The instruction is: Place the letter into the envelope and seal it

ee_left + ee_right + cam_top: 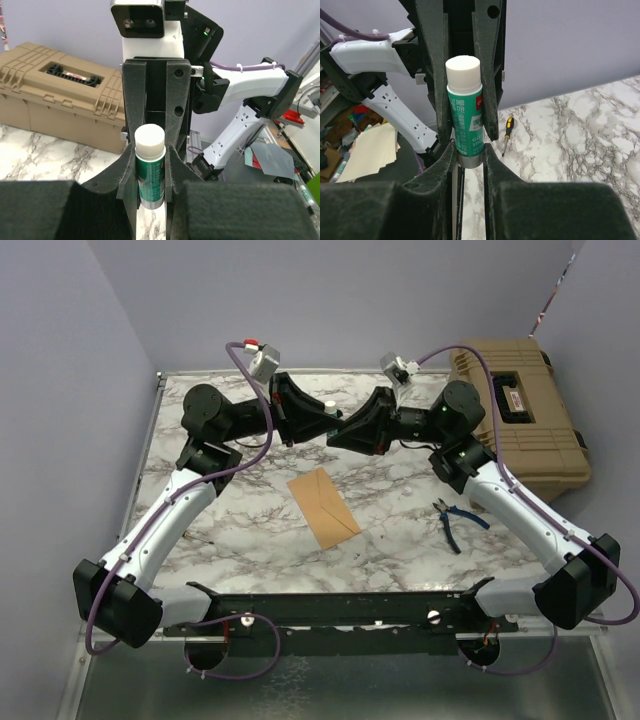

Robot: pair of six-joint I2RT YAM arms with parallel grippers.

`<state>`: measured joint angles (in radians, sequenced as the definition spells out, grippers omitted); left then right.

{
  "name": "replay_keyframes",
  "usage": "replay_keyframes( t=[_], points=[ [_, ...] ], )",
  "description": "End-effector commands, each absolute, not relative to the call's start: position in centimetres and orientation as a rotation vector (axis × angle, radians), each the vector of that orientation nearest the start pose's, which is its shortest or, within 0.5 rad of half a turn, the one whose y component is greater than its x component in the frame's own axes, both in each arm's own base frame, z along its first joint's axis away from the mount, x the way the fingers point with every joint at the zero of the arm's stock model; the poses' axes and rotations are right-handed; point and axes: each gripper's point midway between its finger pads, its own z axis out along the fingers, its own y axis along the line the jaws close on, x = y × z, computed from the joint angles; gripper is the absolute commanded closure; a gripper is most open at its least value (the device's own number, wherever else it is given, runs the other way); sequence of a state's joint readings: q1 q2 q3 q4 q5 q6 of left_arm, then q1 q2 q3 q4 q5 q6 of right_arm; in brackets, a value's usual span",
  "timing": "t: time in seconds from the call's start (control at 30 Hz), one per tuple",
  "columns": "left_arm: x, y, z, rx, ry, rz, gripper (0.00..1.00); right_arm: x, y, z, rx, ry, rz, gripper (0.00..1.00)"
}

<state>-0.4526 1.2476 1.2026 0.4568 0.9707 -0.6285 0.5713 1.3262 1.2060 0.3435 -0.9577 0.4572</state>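
Beyond the envelope (323,505), above the counter (240,530), the left jaws and right jaws meet tip to tip; each pair is nearly closed, pinching the same glue stick (464,117), its white cap showing; its lower end shows at the fingertips; the envelope lies flat on the counter; whether the letter is inside cannot be told.
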Motion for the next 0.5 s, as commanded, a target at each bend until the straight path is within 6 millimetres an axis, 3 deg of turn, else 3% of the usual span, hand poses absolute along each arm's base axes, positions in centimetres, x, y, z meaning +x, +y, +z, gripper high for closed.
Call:
replay_keyframes(
  t=[0.0,0.1,0.13,0.2,0.27,0.37,0.47],
  points=[
    [24.4,-28.4,46.6,0.704,1.179,-1.385,1.00,24.5,33.3,40.7,-0.866,1.313,1.414,0.99],
    [27.6,-27.6,46.1,0.493,1.244,-1.316,1.00,27.6,32.8,39.8,-0.730,1.396,1.268,0.99],
    [29.4,-26.9,45.6,0.377,1.289,-1.264,1.00,28.9,32.5,39.3,-0.675,1.438,1.202,0.99],
    [33.5,-24.7,42.9,0.107,1.446,-1.113,1.00,32.0,31.8,37.8,-0.551,1.568,1.010,0.99],
    [35.9,-22.6,41.0,-0.057,1.528,-0.965,1.00,34.4,30.9,36.8,-0.449,1.656,0.818,0.99],
    [37.6,-20.8,39.2,-0.200,1.599,-0.840,1.00,35.6,30.4,36.6,-0.375,1.678,0.692,0.99],
    [38.3,-20.3,37.8,-0.244,1.657,-0.786,1.00,36.1,30.3,36.3,-0.353,1.687,0.596,0.99]
  ],
)
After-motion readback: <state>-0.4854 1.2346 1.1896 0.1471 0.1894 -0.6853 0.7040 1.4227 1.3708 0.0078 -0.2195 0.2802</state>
